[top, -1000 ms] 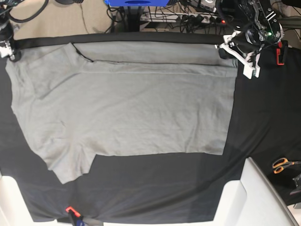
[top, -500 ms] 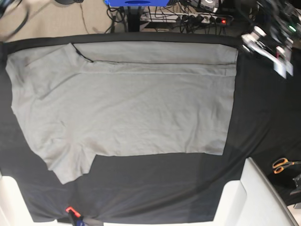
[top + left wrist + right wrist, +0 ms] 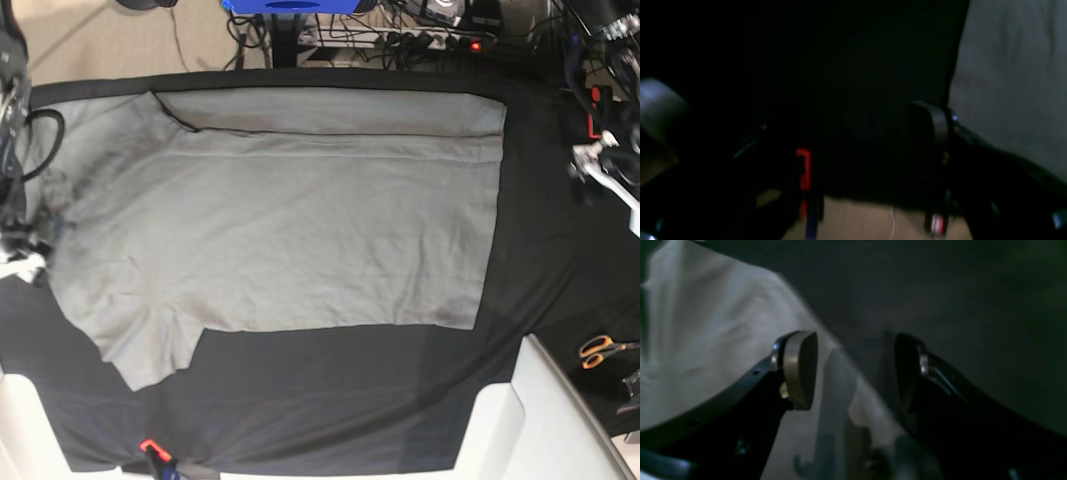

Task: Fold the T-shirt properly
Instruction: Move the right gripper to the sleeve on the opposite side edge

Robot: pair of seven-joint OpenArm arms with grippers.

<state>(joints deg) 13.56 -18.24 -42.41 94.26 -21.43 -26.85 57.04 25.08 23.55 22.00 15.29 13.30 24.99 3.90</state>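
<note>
The light-grey T-shirt [image 3: 270, 220] lies flat on the black cloth [image 3: 350, 400]. A strip along its far edge is folded over, and one sleeve points to the near left. My right gripper [image 3: 25, 260] is at the shirt's left edge. In the right wrist view it [image 3: 853, 370] is open and empty, low over the line where the shirt [image 3: 706, 323] meets the cloth. My left gripper [image 3: 605, 175] is over bare cloth to the right of the shirt. In the dark left wrist view it [image 3: 796, 123] has its pads far apart and holds nothing, with the shirt [image 3: 1013, 83] to its right.
Orange-handled scissors [image 3: 600, 350] lie at the right edge. White table corner pieces [image 3: 560, 420] stand at the front. A red clip [image 3: 150, 445] sits on the near cloth edge and a red clamp [image 3: 597, 110] at the far right. Cables and a power strip [image 3: 430, 40] lie behind the table.
My left gripper has moved from the shirt's far right corner out to the right and nearer. My right gripper has come from the far left corner down along the shirt's left edge.
</note>
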